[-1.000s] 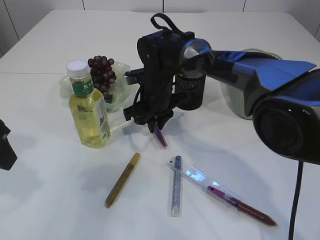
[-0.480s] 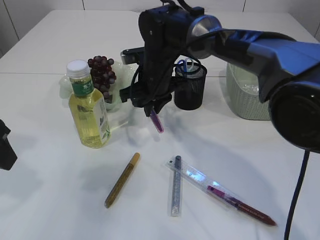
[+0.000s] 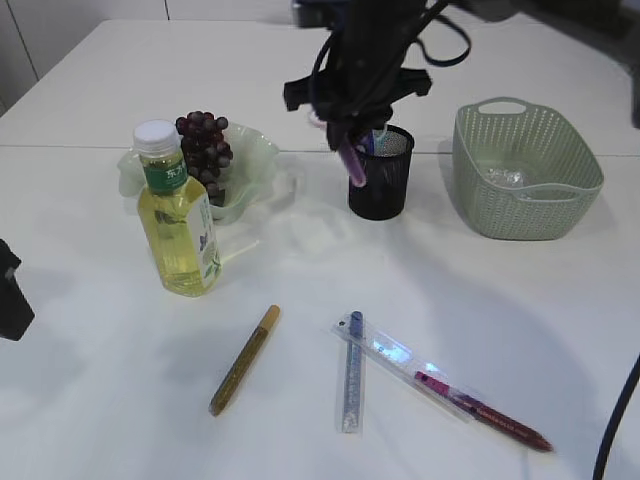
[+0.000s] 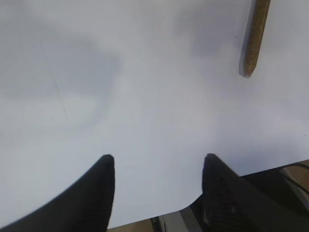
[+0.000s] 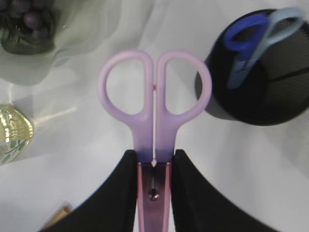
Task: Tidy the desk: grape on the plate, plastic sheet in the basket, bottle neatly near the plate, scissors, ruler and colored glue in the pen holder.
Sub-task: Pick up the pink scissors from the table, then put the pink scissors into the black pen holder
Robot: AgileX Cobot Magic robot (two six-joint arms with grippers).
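Observation:
My right gripper (image 5: 153, 154) is shut on the purple scissors (image 5: 154, 96), handles pointing away from it. In the exterior view the scissors (image 3: 352, 160) hang just above the left rim of the black mesh pen holder (image 3: 380, 190), which holds blue scissors (image 5: 246, 41). Grapes (image 3: 205, 145) lie on the clear plate (image 3: 252, 165), with the bottle (image 3: 178, 215) in front. A gold glue pen (image 3: 244, 360), a silver glue pen (image 3: 351, 375), a clear ruler (image 3: 395, 352) and a red glue pen (image 3: 490, 414) lie on the table. My left gripper (image 4: 157, 162) is open and empty.
The green basket (image 3: 527, 200) stands at the right with a clear plastic sheet (image 3: 505, 177) inside. The gold glue pen's tip (image 4: 255, 36) shows in the left wrist view. The left arm (image 3: 10, 300) sits at the left edge.
My right arm has lifted the purple scissors from low beside the bottle and carried them back and right, up to the pen holder. The left arm has not moved.

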